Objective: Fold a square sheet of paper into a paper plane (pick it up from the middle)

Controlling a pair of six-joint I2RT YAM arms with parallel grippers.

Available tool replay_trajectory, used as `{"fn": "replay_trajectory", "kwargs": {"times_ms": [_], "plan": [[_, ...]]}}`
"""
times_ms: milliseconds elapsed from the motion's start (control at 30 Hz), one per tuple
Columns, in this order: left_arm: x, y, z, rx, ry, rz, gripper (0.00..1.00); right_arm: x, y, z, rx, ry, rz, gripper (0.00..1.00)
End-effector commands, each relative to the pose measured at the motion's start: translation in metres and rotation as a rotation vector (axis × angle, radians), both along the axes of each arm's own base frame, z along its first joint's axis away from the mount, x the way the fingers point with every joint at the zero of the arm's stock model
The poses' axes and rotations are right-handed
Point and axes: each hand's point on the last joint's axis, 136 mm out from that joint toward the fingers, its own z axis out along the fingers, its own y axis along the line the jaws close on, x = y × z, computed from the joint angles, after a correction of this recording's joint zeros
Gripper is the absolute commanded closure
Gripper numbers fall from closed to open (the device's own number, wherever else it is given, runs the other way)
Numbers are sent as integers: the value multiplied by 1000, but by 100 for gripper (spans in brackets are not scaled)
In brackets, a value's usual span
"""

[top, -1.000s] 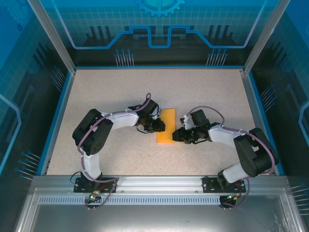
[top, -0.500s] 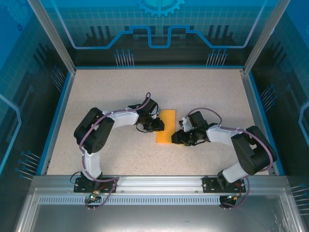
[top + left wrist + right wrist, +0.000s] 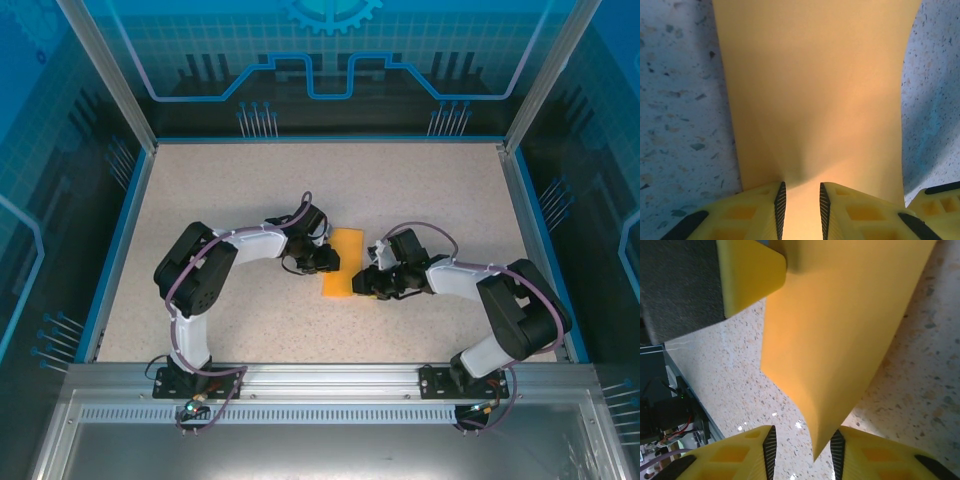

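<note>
Your folded sheet of paper [image 3: 342, 262] sits at the middle of the table [image 3: 250, 190], bowed upward. Your left claw [image 3: 328, 260] has its jaws partly open over the paper. Your right claw [image 3: 366, 283] has its jaws slightly apart around the paper's near right corner; you cannot tell whether it grips.

You have bright, even light from overhead on the table [image 3: 200, 200], with short soft shadows; the side walls [image 3: 60, 250] glow blue; the left wrist view renders the sheet of paper [image 3: 815, 75] soft and unfocused; small white glints dot the table in the right wrist view.
</note>
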Motion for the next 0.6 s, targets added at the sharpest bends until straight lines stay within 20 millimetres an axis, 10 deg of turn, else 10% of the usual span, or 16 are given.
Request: {"fn": "replay_trajectory", "kwargs": {"times_ms": [0,567], "plan": [[1,-1,2,-10,17,-23,72,5,12,13,56,-14,12,66],[0,2,32,-17,-69,-85,68,23,18,25,76,-43,-5,79]]}}
